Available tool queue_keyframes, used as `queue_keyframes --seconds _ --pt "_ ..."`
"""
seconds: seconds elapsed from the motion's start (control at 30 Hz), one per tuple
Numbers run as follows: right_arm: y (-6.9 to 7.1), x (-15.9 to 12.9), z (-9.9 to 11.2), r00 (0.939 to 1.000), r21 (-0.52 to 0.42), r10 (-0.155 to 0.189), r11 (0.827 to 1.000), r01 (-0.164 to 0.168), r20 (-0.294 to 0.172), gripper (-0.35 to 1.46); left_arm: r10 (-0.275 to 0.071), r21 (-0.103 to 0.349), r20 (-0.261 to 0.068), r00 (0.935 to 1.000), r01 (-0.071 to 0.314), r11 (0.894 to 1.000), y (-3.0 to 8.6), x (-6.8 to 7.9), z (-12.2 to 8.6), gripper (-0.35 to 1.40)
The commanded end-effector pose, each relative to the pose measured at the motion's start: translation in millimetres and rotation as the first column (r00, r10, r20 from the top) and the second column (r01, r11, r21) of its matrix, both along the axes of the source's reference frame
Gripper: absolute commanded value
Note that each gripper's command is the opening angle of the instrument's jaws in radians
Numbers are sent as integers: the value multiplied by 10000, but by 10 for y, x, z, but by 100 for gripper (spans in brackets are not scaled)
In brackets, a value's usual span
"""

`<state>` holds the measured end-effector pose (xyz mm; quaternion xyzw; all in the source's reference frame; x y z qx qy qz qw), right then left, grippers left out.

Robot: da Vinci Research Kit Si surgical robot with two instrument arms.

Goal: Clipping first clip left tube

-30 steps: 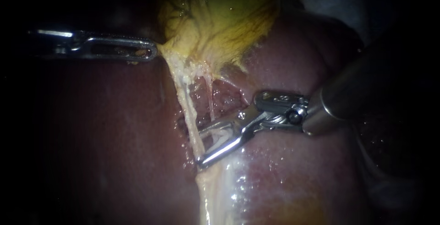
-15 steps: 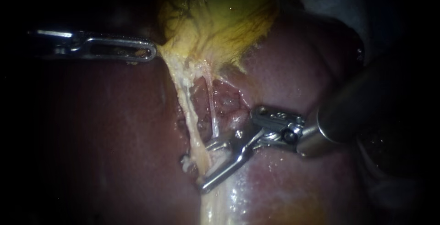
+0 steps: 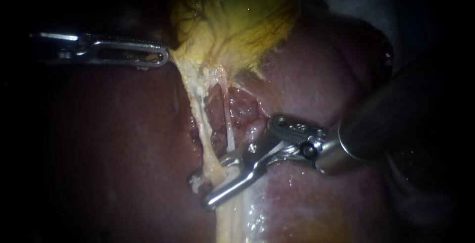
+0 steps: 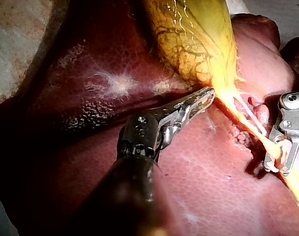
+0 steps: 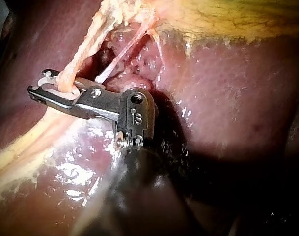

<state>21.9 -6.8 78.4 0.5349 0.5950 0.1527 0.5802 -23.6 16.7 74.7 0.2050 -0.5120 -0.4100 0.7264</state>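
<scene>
Endoscope view: left tube (image 3: 200,119) runs taut, near-upright, from the gallbladder (image 3: 242,20) neck down over the liver (image 3: 123,149), with the thinner tube (image 3: 228,124) just beside it. Right instrument (image 3: 202,191) comes in crosswise, jaws spread, the left tube's low end between them and square to their length; closing there looks next. Left instrument (image 3: 166,56), well apart, pinches the gallbladder neck.

Left instrument (image 4: 207,94) at gallbladder (image 4: 198,39) neck — liver (image 4: 90,98) beneath
</scene>
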Motion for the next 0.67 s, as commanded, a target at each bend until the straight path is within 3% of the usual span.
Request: queue_keyframes --seconds 0.03,0.07,0.2,0.33,0.67 --pt "0 0 -1 10000 3 0 10000 0 -6 -25 1 0 1 10000 -1 10000 0 0 0 -35" --pt "0 1 -1 10000 3 3 10000 -3 -4 -35 1 0 1 10000 -1 10000 0 0 0 -35" --pt "1 1 0 9999 140 -9 9999 7 126 -35 2 0 1 10000 -2 10000 0 0 0 -35" --pt "1 2 -1 9995 80 -292 9995 291 91 -35 2 0 2 10000 -2 10000 0 0 0 -35" --pt "1 2 -1 9993 34 -333 9994 333 158 -35 4 1 3 10000 -4 10000 0 0 0 -35"
